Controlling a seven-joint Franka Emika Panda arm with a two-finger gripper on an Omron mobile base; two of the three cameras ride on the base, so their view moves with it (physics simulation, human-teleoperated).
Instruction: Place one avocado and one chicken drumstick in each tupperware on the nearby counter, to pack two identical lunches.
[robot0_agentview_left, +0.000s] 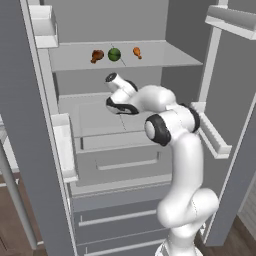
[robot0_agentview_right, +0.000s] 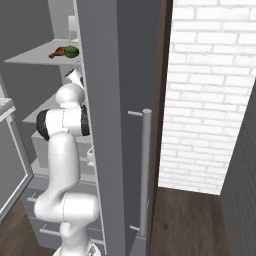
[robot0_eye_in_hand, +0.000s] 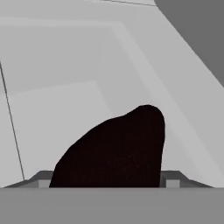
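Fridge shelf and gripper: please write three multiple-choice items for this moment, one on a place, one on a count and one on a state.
1. Where does the green avocado lie?
A. In a drawer at the bottom
B. On the upper shelf, between the two drumsticks
C. On the floor

2. How many drumsticks are on that shelf?
A. One
B. Two
C. Four

3. What is the gripper doing?
A. Gripping a drumstick
B. Standing open with nothing between the tips
C. Closed on the near-black avocado

Answers:
1 B: the green avocado sits on the upper shelf with the dark drumstick on one side and the orange drumstick on the other.
2 B: those are the two drumsticks there.
3 C: in the hand view the near-black avocado spans the gap of the gripper, meeting both tips.
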